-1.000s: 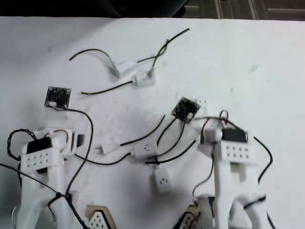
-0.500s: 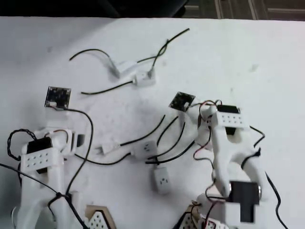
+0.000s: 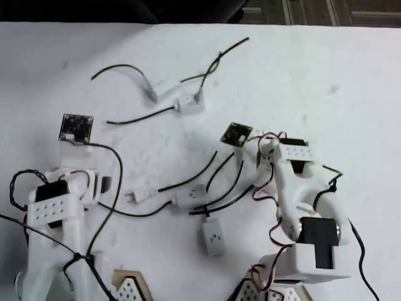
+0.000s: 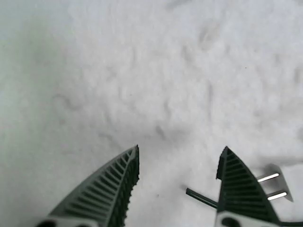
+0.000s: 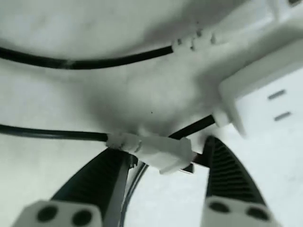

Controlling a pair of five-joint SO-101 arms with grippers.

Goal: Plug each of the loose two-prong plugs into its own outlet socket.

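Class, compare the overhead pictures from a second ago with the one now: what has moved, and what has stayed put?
The right arm moved: its wrist swung toward the far side of the table, and its elbow rose toward the camera. Nothing was visibly grabbed or released. The left arm, the loose plug beside it and the outlet sockets kept their places.
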